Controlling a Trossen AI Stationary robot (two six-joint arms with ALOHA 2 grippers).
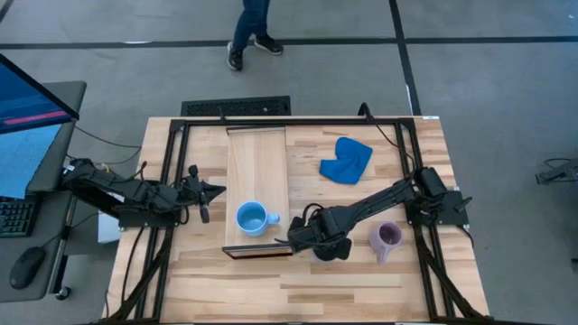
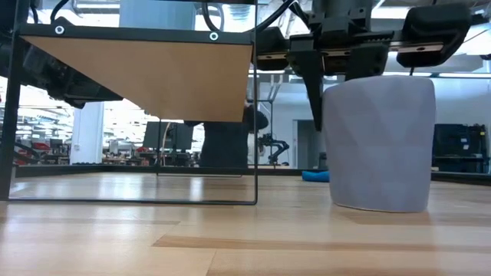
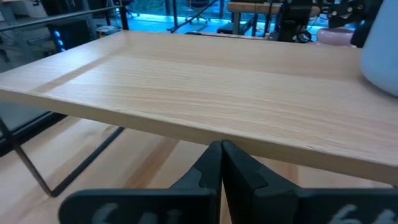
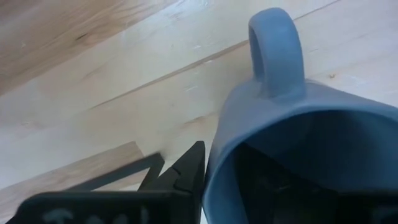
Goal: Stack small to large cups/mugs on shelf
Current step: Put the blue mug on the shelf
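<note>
Slate-blue mug (image 4: 292, 143): upright on the tabletop (image 1: 316, 289), just off the shelf's (image 1: 257, 153) dark end; handle pointing away from the right pincer (image 1: 318, 242), which grasps its rim. Sky-blue mug (image 1: 250, 218): on the shelf beside that pincer. Lilac mug (image 1: 386, 238): on its other side. Blue cloth (image 1: 346, 160): well beyond. Left pincer (image 1: 215, 190): clenched, empty, at the shelf's edge.

A slate-blue mug (image 4: 292, 149) fills the view, handle up, one dark finger (image 4: 186, 168) against its rim, above the wooden desk (image 4: 124, 81).

A light sky blue mug (image 1: 252, 218), slate-blue mug (image 4: 292, 149), seemingly lilac mug (image 1: 386, 237), bright blue cloth (image 1: 346, 160), pale wood shelf (image 1: 257, 158).
</note>
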